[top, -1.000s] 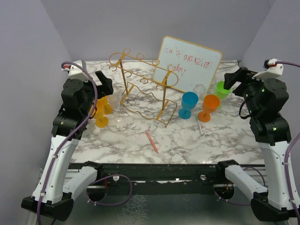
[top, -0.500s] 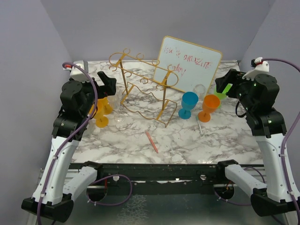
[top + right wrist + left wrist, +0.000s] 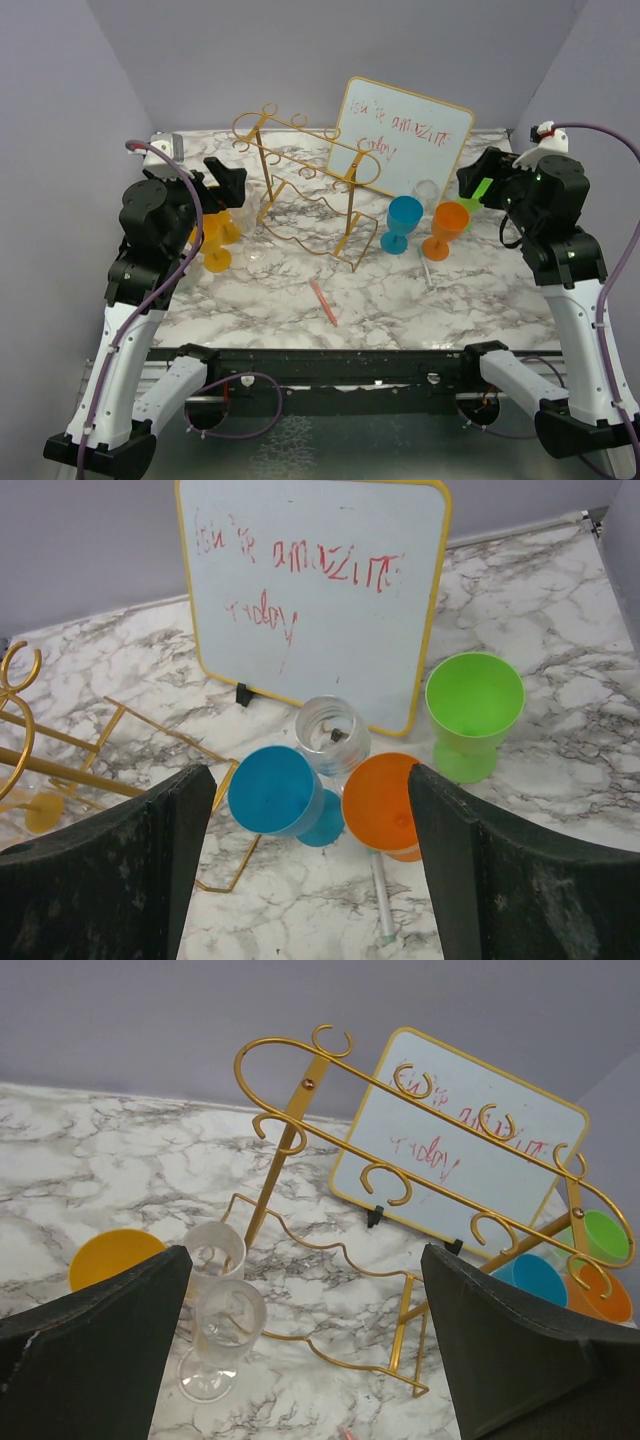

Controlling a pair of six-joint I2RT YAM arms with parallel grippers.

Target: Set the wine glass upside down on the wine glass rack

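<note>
Left tool (image 3: 226, 182) hangs above the table (image 3: 380, 300) at the middle left of the top view. Its jaws are spread wide and hold nothing. In its wrist view the two dark fingers (image 3: 95, 1350) fill the lower corners, well apart. Right tool (image 3: 474, 186), at the middle right of the top view, is likewise spread wide and holds nothing. Its fingers (image 3: 100, 880) sit at the lower corners of its own view.

The wine glass rack (image 3: 300, 190) stands upright on the marble table in the upper middle of the top view. It is just left of the whiteboard (image 3: 402, 138), which leans back and carries red writing.

Two clear wine glasses (image 3: 222, 1325) stand rims up, just beside each other, at the lower left of the left wrist view, near the rack's left foot. A yellow-orange glass (image 3: 112, 1256) stands just left of them.

In the right wrist view a blue glass (image 3: 274, 790), an orange glass (image 3: 385, 800) and a green glass (image 3: 474, 705) stand upright in front of the whiteboard. The green one is at the right, apart from the other two. A small clear glass (image 3: 333, 735) stands behind and between the blue and orange ones. A white pen (image 3: 380, 890) lies on the table just below the orange glass. A pink marker (image 3: 323, 301) lies by itself in the lower middle of the top view.
</note>
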